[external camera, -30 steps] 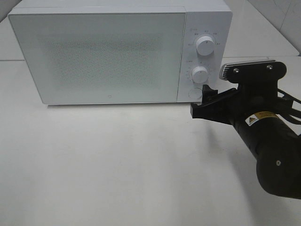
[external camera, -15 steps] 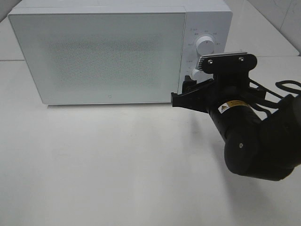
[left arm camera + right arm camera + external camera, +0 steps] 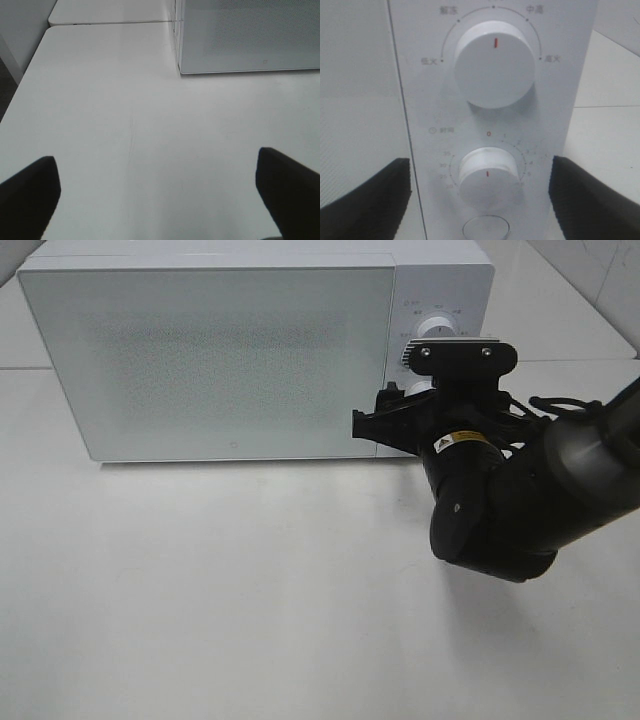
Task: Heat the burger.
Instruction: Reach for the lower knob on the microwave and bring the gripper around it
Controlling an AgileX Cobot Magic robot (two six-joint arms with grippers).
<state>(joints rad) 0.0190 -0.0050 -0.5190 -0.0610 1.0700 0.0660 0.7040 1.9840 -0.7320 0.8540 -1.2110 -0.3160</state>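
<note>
The right arm (image 3: 500, 510) is matte black, with thick rounded housings and a small screw (image 3: 455, 508) sunk in one. A yellow warning label (image 3: 462, 440) bears a black triangle. A black bracket (image 3: 465, 353) carries two silvery screws, backed by a ribbed grey plate (image 3: 445, 337). Thin black cables (image 3: 560, 405) loop beside it. The left gripper (image 3: 156, 160) has plain black, blunt fingers (image 3: 30, 192); so has the right gripper (image 3: 481, 161).

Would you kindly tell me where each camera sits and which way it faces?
Exterior high: mounted high, looking down on the microwave and table; shows the right arm, right gripper at the panel.
Left wrist: above the table, facing the microwave's corner; shows the open left gripper.
Right wrist: close up, facing the upper knob and lower knob; open fingers flank the lower.
Shared: all see the microwave.
</note>
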